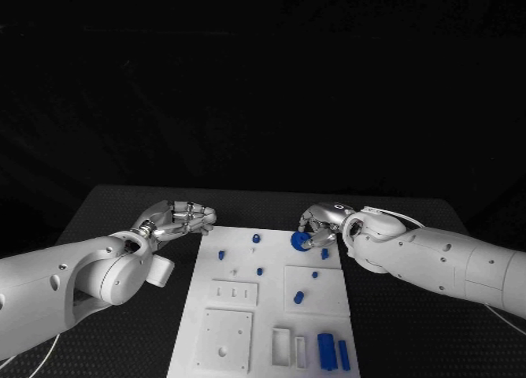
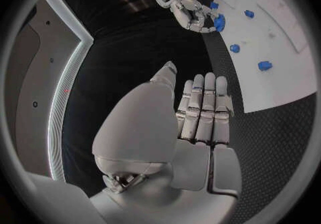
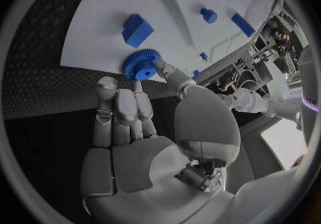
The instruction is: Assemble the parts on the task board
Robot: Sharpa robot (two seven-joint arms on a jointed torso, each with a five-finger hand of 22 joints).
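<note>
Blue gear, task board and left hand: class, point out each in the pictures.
blue gear (image 3: 141, 65), right wrist view, toothed face.
task board (image 1: 235, 346), head view, bare plate.
left hand (image 1: 179, 218), head view, curled fingers.

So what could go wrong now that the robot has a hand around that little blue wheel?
The right hand is around the blue gear but not yet closed on it, near the far edge of the task board, so it might slip and roll onto the black table. Small blue pegs stand close by; the hand could bump one while moving. The left hand waits beside the board holding nothing, so it probably couldn't catch a drop.
</note>
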